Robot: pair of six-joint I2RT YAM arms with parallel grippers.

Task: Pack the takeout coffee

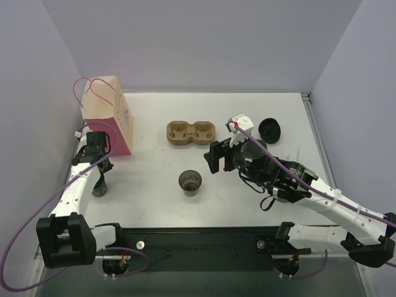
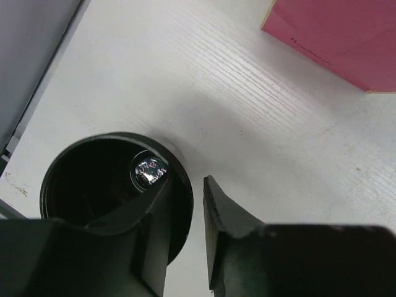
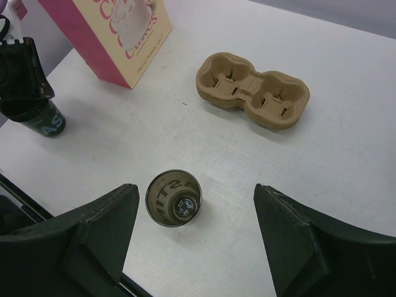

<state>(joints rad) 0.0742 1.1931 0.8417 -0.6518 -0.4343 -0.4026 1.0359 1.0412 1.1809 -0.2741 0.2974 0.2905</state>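
My left claw [image 2: 187, 185] straddles the cup [image 2: 86, 179] rim, narrowly apart; right claw [image 3: 195, 189] wide, empty. Cup likely light, crushable: pinch rim wall gently.

Takeout cups, two, dark, round-rimmed, both upright, lidless, outside the wells.
First cup [image 1: 190, 182]: on the table just nearer than the brown pulp tray [image 1: 190, 132], apart from it.
Second cup [image 3: 48, 121]: pale lettering on its wall, well left of the tray
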